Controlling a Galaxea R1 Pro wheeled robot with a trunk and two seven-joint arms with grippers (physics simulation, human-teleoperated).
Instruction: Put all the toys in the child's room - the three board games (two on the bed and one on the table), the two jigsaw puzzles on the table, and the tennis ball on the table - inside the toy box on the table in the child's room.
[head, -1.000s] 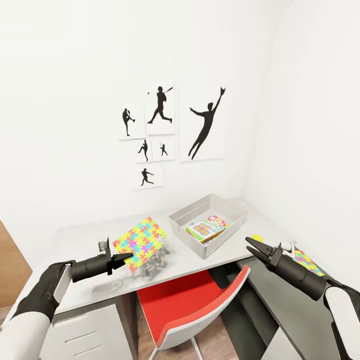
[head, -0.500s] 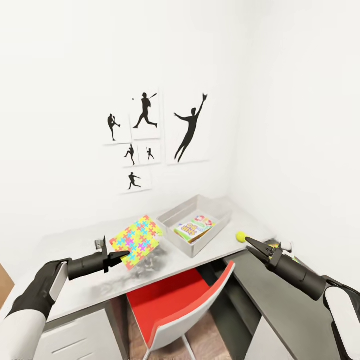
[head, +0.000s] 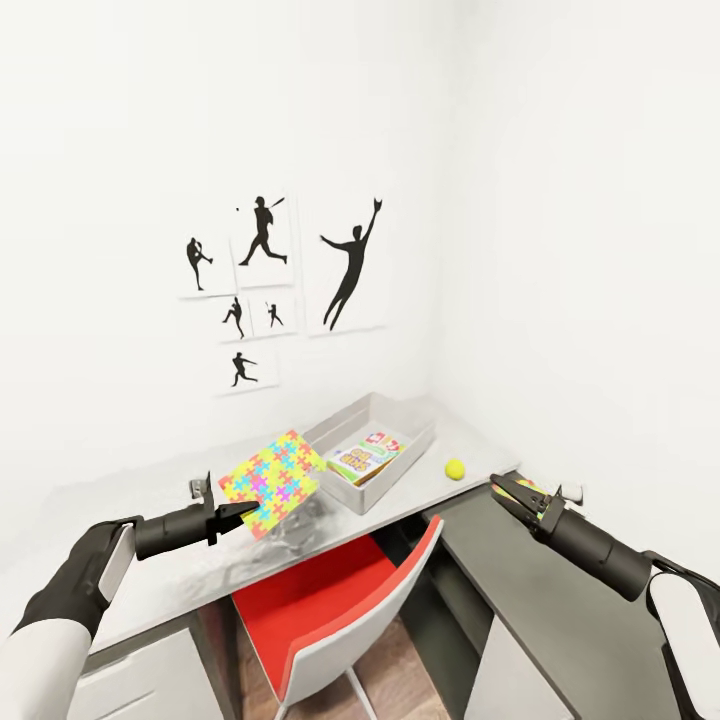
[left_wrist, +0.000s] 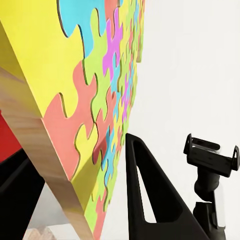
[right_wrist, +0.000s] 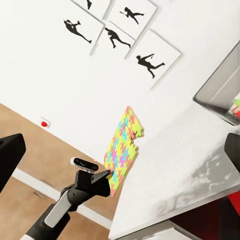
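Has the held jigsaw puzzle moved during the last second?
Yes. The jigsaw puzzle has moved right, toward the toy box; its edge now overlaps the box's left corner in the head view.

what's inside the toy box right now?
The toy box holds printed board games, lying flat and overlapping: a green-edged one in front, a red-and-white one behind. Anything beneath them is covered; the near wall hides the front floor.

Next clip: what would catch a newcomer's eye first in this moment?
The multicoloured jigsaw puzzle, held tilted above the table by the left gripper at one corner, just left of the toy box that already holds printed board games. Next, the red chair tucked under the table, and the tennis ball lying alone on the table, right of the toy box. Black baseball posters hang on the white wall above.
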